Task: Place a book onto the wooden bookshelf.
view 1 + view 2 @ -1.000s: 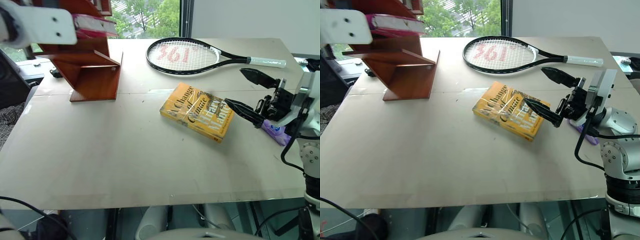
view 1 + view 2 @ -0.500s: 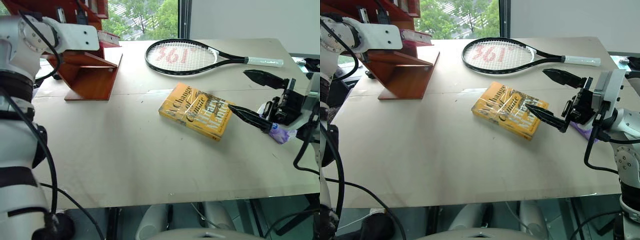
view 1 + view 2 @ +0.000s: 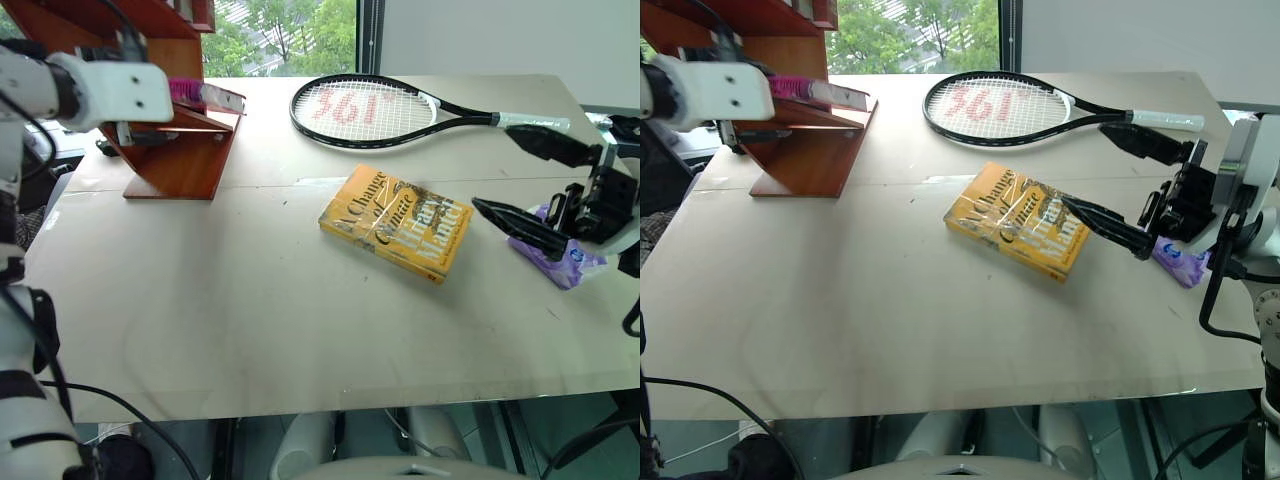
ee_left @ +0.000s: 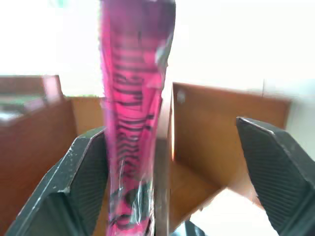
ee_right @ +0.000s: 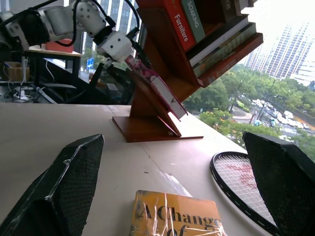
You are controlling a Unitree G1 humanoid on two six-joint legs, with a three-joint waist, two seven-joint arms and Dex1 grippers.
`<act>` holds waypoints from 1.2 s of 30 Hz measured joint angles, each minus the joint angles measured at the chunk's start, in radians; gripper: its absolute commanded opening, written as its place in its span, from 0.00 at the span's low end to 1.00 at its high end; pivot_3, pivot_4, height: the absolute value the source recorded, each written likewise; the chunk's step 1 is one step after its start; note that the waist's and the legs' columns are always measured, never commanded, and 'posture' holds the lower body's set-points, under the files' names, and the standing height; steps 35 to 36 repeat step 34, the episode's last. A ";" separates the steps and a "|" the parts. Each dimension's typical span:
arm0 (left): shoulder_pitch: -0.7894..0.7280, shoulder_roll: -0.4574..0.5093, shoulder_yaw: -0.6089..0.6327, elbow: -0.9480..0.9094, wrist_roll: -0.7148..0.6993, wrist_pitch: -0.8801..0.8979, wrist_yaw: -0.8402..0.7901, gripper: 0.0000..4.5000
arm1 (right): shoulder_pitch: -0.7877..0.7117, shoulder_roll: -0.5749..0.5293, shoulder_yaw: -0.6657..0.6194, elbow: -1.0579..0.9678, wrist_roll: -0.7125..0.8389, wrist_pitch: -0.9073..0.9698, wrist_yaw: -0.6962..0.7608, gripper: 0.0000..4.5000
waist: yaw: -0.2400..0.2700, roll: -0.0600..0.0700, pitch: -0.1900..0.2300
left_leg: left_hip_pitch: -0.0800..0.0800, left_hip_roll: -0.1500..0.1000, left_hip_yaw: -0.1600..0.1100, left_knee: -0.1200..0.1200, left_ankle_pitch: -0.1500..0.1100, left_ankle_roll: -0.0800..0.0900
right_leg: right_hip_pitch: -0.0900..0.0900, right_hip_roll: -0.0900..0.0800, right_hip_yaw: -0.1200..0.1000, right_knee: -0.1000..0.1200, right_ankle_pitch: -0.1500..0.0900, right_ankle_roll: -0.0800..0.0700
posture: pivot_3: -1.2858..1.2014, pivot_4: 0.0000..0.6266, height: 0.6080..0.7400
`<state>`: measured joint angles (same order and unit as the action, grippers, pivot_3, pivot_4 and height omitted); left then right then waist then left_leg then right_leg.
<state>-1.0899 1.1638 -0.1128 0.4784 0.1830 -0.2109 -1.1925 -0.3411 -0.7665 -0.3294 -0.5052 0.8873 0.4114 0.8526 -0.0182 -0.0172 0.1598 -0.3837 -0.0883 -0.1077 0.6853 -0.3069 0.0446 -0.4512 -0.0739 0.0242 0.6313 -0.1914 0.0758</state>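
Book: thick bright pink paperback (image 3: 205,95) lies on a slanted board of the reddish-brown wooden zigzag bookshelf (image 3: 185,150), upper left of the frame.
Left fingers: a second ago clamped on the pink book; now the left gripper (image 4: 172,182) stands spread, one finger (image 4: 83,182) touching the cover, the other well apart.
Meaning: book looks released; placement seems nearly done, and the arm only needs to back out.
Right fingers: right gripper (image 3: 535,185) gapes wide and empty at the right edge.
Desk: beige desk (image 3: 250,330) carries a yellow-orange book (image 3: 395,222) and a black tennis racket (image 3: 365,105).
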 measured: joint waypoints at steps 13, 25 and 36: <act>0.528 -0.154 0.498 -0.764 -0.652 0.877 0.086 0.92 | -0.051 -0.005 -0.004 0.013 0.044 0.042 -0.035 1.00 | 0.006 0.001 0.000 | 0.003 0.000 -0.001 0.001 0.000 0.000 | 0.004 0.000 -0.001 0.001 0.000 0.000 | 0.52 0.24 1.00; 1.076 -0.480 0.504 -1.010 -0.756 0.914 0.318 0.92 | 0.266 -0.089 -0.092 -0.035 -0.079 0.077 -0.054 1.00 | 0.015 0.004 -0.003 | 0.003 0.000 0.000 -0.002 0.000 0.000 | 0.004 -0.004 0.000 -0.004 0.001 -0.002 | 0.52 0.24 1.00; 1.356 -0.480 0.561 -0.984 -0.738 0.772 0.271 0.92 | 0.564 -0.092 -0.147 0.005 -0.321 -0.025 0.018 1.00 | 0.033 0.007 -0.007 | 0.016 0.001 0.002 -0.003 -0.001 0.000 | 0.016 -0.004 0.001 -0.005 0.001 -0.002 | 0.52 0.24 1.00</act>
